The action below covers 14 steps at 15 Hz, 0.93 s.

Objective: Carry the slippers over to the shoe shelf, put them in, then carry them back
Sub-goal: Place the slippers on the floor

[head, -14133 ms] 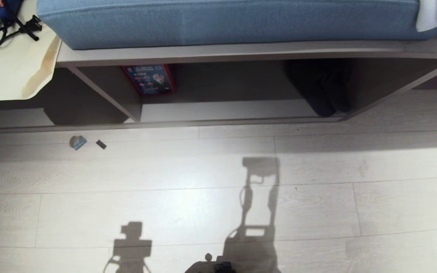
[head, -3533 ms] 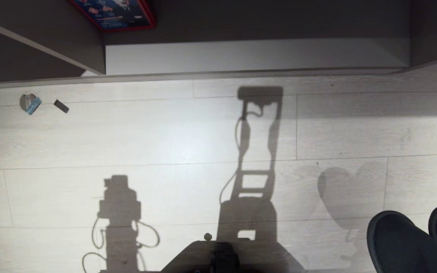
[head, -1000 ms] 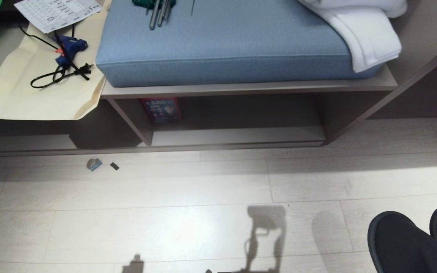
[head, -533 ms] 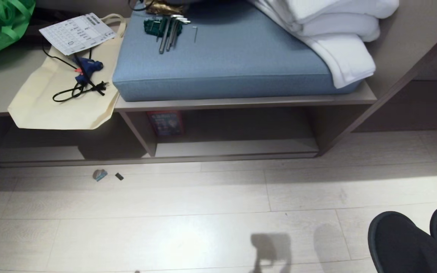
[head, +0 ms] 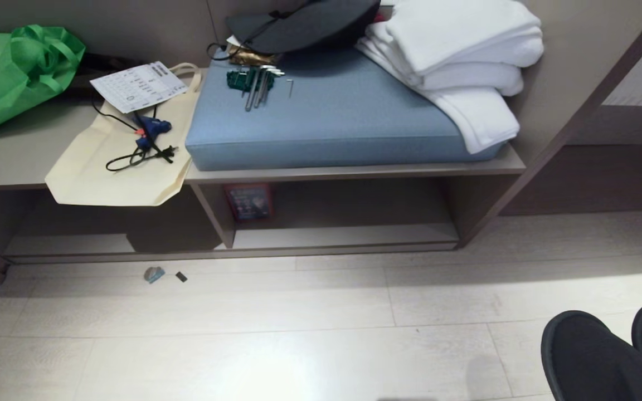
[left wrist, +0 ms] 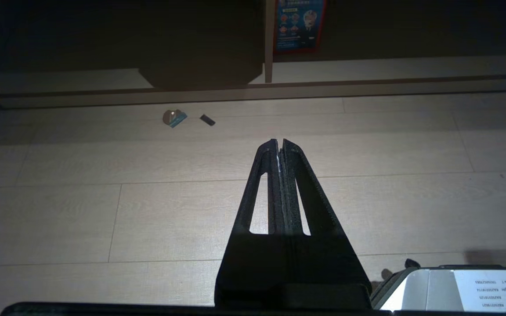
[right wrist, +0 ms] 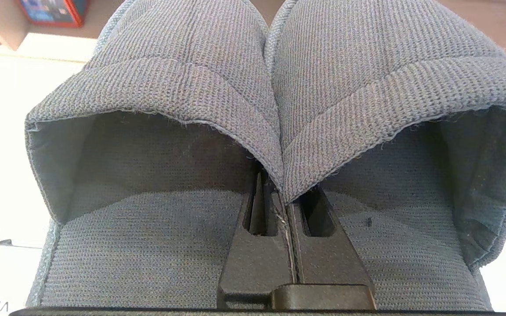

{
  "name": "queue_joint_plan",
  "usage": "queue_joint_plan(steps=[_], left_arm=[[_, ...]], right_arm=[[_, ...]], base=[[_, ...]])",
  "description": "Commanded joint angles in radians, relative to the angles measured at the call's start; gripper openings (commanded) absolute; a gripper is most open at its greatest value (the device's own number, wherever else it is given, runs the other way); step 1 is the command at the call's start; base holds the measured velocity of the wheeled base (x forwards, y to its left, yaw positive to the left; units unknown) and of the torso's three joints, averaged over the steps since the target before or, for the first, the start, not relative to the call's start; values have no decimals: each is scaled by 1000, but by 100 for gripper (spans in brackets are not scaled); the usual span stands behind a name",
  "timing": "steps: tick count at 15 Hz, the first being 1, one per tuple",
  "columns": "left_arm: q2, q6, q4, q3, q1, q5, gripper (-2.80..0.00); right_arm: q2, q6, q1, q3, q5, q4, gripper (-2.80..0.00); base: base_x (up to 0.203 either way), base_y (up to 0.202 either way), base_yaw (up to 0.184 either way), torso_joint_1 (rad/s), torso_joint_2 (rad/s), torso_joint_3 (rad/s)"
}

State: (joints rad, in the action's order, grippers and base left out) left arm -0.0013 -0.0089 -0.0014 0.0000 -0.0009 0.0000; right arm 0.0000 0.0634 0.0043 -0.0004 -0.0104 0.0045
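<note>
Pale wood-plank flooring [head: 276, 334] fills the near field of the head view. Nearest, at the lower right edge, the pair of soft grey-blue cloth slip-on slippers [head: 605, 356] hangs in the right gripper [right wrist: 286, 210], rounded toes forward. Right wrist view: fingers [right wrist: 257, 245] clenched, one inside each slipper opening, pinching the two touching inner walls between them; both slippers carried as one bundle, long axes running straight out from the wrist, side by side. Left gripper [left wrist: 279, 145] hangs over bare floor, fingers pressed together on nothing. Further out, two small bits of litter [head: 154, 274] lie on the floor just before the furniture. Beyond them, the low beige wood-grain shoe shelf [head: 343, 236], its pale base board showing no slippers, a red-framed blue box [head: 247, 201] at the back left of the cubby. Above it a blue cushion [head: 326, 128] with folded white towels [head: 460, 61] and metal hex keys [head: 257, 83]; to the left a cream tote bag [head: 115, 172] and green bag [head: 14, 72]. Judgement: slippers are already out of the shelf, return leg in hand. Shelf lies ahead and left of the toes; right arm alone bears the load, so set-down turns on keeping toes pointing away from the wrist.
</note>
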Motion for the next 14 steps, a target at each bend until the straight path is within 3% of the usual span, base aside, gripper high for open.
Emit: queue_joint_plan(steps=[1,14], left_arm=[[1,0,0,0,0,0,-280],[1,0,0,0,0,0,-280]], right_arm=[[2,0,0,0,0,0,-280],[2,4,0,0,0,-1,-280]], base=[[0,0,0,-3,1,205],[0,0,0,3,2,202]])
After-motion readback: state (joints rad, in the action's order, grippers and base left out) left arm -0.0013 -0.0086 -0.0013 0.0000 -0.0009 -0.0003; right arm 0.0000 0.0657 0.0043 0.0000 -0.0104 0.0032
